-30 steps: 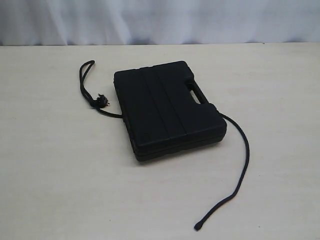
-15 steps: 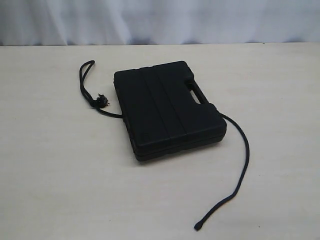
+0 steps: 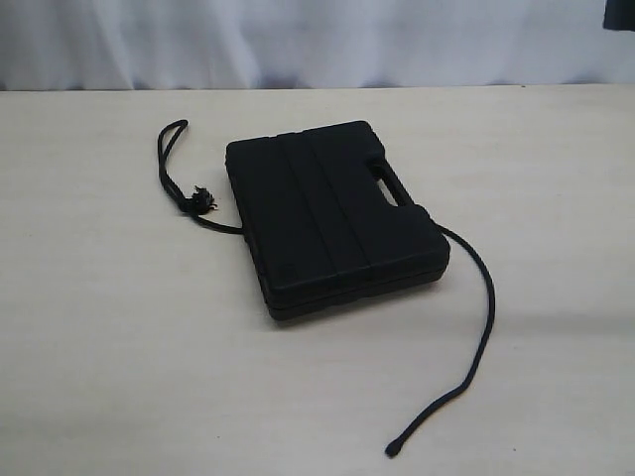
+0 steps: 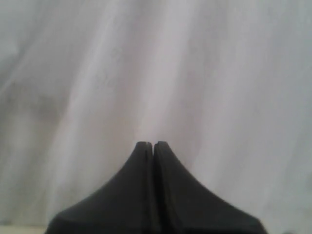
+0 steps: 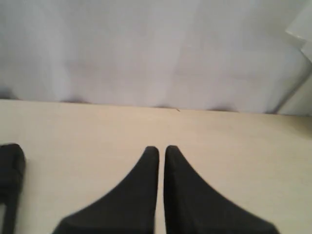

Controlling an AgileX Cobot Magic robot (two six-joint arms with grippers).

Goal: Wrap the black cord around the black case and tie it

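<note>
On the pale table the black case lies across the black cord. The left gripper and right gripper are pinched closed and empty. I'd open one wide and take a cord end low.

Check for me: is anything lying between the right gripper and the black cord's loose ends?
Nothing visible does. The black cord lies on bare table at both sides of the black case, with only its middle stretch hidden at the case. The right gripper, fingers shut, has open table ahead of it.
</note>
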